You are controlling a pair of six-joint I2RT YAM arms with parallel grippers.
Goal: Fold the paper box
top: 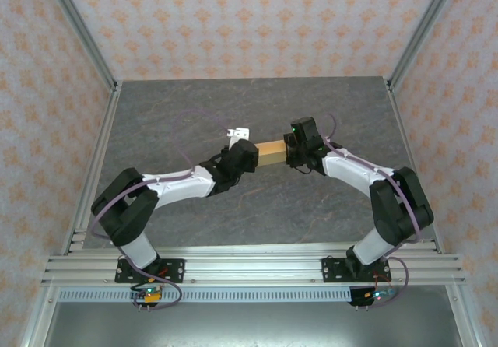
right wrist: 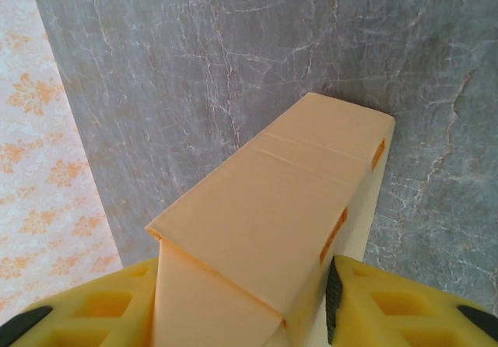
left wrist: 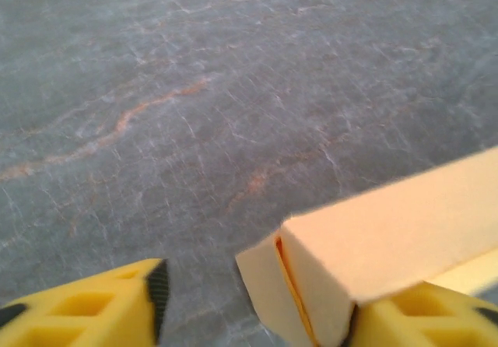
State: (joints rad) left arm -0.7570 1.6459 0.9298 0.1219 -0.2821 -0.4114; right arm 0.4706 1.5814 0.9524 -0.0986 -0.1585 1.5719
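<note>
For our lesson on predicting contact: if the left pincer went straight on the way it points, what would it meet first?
Probably the paper box: its end sits between the fingers of the open left pincer, against the right one. Beyond it, the right pincer holds the far end.

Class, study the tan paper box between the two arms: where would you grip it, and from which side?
Probably at a short end, coming in along its length from the left or right. The paper box is a long slim bar lying crosswise, so its ends point sideways, and its long walls are flat and parallel.
</note>
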